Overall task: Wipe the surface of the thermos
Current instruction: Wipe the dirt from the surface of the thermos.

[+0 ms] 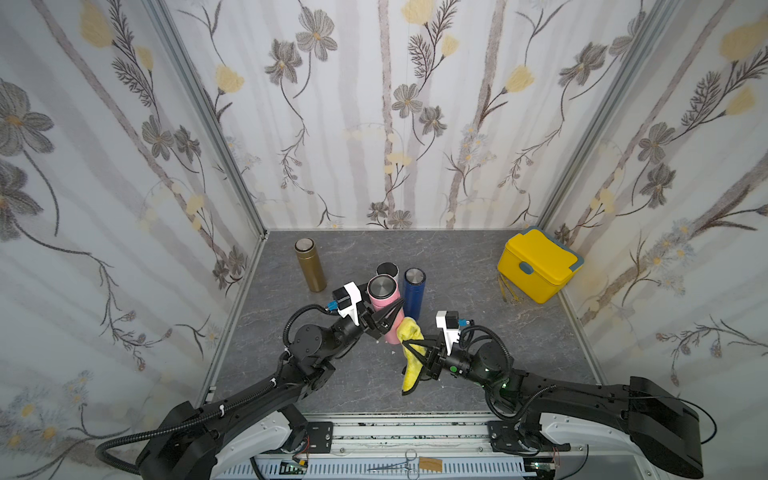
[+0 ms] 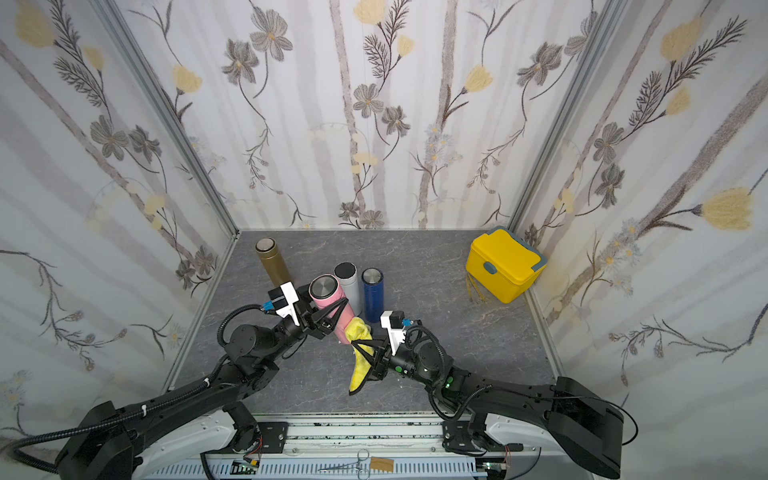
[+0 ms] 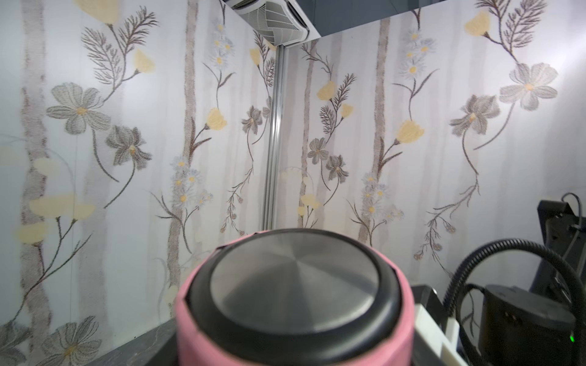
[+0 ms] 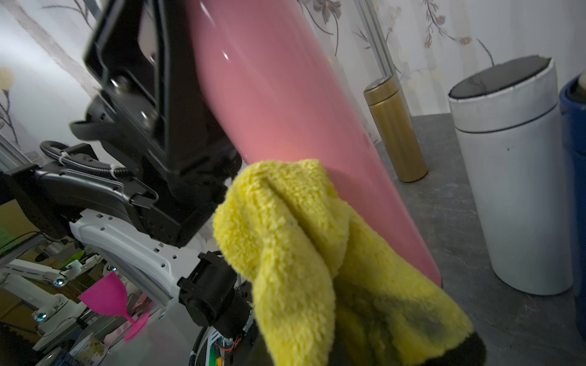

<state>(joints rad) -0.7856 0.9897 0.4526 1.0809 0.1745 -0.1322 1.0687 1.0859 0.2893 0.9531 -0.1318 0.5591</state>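
Pink and glossy, the thermos [image 1: 386,305] is held in the air over the middle of the grey marbled tabletop [image 1: 478,332], leaning toward the left arm, its steel lid [image 3: 293,285] filling the left wrist view inside a black ring. The left gripper [image 1: 388,318] comes in from about 8 o'clock of the bottle and is clamped on its upper body, one black finger [image 4: 177,104] lying flat along the pink wall in the right wrist view. The right gripper [image 1: 409,347], reaching from about 4 o'clock, is pinched shut on a yellow cloth [image 1: 409,353]; the upper bunch of the cloth presses against the lower side of the thermos, and the rest hangs down toward 6 o'clock with a dark edge at its tip. In the right wrist view the cloth [image 4: 317,260] covers the lower part of the pink wall [image 4: 285,95]. Just behind the pink bottle, at 12 o'clock, stands a white thermos [image 2: 349,282], and a blue thermos [image 1: 413,293] stands beside it at about 1 o'clock, both upright. A gold thermos [image 1: 311,266] stands apart at 10 o'clock near the back wall. A yellow lidded box [image 1: 538,266] sits in the far corner at 2 o'clock, well apart from the bottles.
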